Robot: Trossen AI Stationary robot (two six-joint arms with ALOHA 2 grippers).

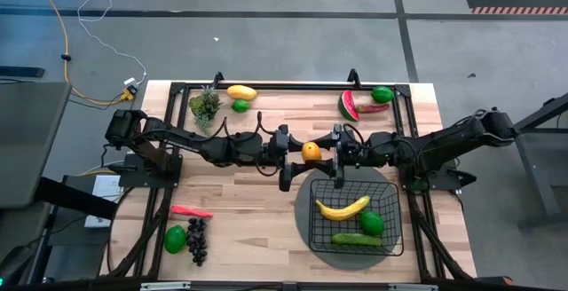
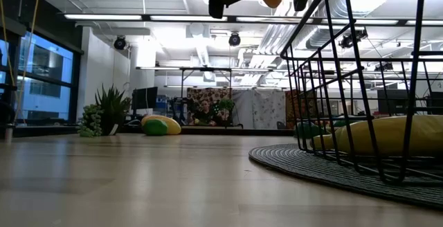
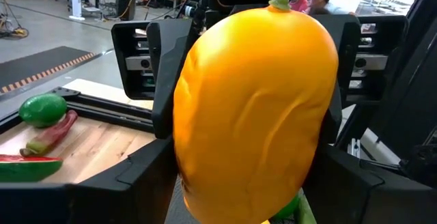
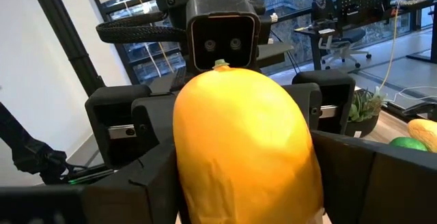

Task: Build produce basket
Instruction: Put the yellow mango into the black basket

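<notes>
At frame centre, the left gripper (image 1: 297, 153) and right gripper (image 1: 327, 153) both have jaws clamped on an orange mango (image 1: 311, 151). The basket (image 1: 390, 238), lower right, holds three pieces; more lie on the table (image 1: 248, 211).

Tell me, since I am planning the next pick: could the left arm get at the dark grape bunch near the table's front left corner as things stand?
Probably not yet: the left gripper is shut on the orange toy mango, which the right gripper also closes around. The dark grape bunch itself lies uncovered beside a green lime.

high: overhead, straight down | low: tabletop level | wrists: close, facing each other, sharing orange mango (image 3: 256, 108)
</notes>
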